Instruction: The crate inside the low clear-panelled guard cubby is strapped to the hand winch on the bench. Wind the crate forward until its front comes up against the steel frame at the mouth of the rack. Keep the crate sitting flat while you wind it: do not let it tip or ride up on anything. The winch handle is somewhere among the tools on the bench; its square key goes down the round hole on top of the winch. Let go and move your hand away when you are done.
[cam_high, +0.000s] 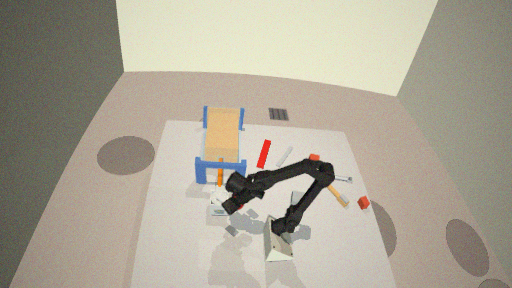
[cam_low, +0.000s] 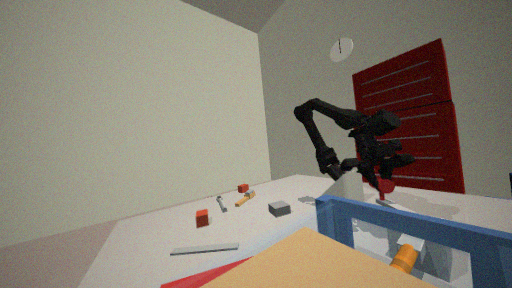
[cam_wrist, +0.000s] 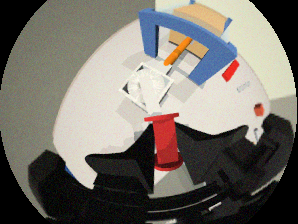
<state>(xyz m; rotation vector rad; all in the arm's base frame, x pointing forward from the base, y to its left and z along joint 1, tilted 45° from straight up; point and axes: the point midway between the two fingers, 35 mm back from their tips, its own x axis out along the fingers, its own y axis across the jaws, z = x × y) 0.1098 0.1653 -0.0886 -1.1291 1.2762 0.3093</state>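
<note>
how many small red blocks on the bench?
2. One red block lies right of the arm near the orange-handled tool; the other red block sits behind the arm's elbow. More may be hidden.

Winch (cam_high: 218, 204): in your top view the pincer (cam_high: 231, 204) covers most of it.
Handle base (cam_wrist: 166, 141): visible between the pincer's fingers.
Crate (cam_low: 310, 262): beyond the pincer, cut off by your exterior view's lower edge.

I note a red drawer cabinet (cam_low: 407, 115) against the far wall with a round wall clock (cam_low: 341, 49) above it. My floor carries a dark vent grille (cam_high: 278, 114) behind the bench and several round dark patches (cam_high: 125, 155).
</note>
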